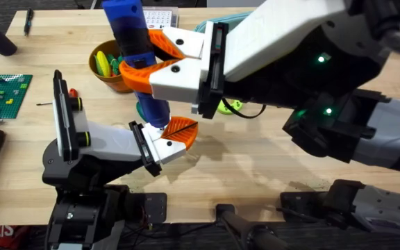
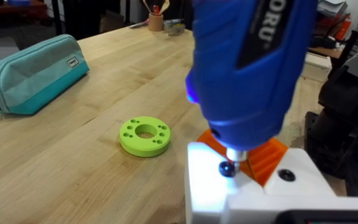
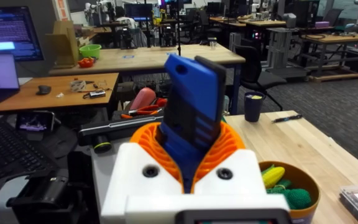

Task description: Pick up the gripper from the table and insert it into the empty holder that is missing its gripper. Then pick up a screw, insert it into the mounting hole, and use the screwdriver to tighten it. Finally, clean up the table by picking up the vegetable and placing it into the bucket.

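screwdriver (image 1: pixel 139 52) above gripper (image 1: pixel 179 129) | bucket (image 1: pixel 103 75) behind holder (image 1: pixel 106 142) | vegetable (image 1: pixel 105 62) in bucket

Screwdriver (image 1: pixel 136 48): its top runs off the overhead picture's upper edge, and its middle is hidden inside the right claw (image 1: pixel 157 57).
Screwdriver tip: in the left wrist view it meets a dark screw head (image 2: pixel 227 168) on the white mount; whether it is seated in the head cannot be told.
Gripper (image 1: pixel 179 130): most of its orange fingers show overhead, at the end of the white mount.
Bucket (image 1: pixel 101 75): the right claw covers its near side; the contents look like a yellow and green vegetable (image 3: pixel 277 182), probably.
Green ring (image 1: pixel 230 105): mostly hidden under the right arm.
Teal pouch (image 2: pixel 33 74): overhead, only a sliver shows.
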`<state>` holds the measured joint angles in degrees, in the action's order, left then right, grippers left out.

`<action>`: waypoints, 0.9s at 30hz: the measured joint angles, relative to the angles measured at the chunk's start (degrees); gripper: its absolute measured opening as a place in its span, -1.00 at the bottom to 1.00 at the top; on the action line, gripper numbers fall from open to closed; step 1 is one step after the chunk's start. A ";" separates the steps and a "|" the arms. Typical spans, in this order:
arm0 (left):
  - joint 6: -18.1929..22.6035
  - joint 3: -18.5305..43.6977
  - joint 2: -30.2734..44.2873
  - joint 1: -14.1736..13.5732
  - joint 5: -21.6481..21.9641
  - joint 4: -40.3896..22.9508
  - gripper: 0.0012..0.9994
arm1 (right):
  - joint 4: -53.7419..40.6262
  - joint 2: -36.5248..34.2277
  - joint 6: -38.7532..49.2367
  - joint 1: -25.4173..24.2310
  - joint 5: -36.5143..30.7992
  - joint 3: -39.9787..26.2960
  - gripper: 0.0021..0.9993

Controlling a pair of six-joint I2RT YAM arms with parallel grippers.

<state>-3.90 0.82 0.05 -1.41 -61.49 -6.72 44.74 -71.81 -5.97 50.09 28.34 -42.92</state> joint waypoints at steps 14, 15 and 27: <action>-0.20 0.00 0.00 0.00 -0.25 0.09 -0.98 | 0.22 -0.07 -0.21 0.00 0.02 0.05 -0.91; -0.20 0.00 0.00 0.00 -0.24 0.09 -0.98 | 0.38 0.01 -0.22 0.00 0.03 0.16 -0.91; -0.20 0.00 0.00 0.00 -0.24 0.11 -0.98 | 1.90 1.59 -0.20 0.00 0.06 0.48 -0.91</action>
<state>-4.10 0.82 0.05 -1.41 -61.73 -6.61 46.64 -70.22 -6.17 50.09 28.40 -42.44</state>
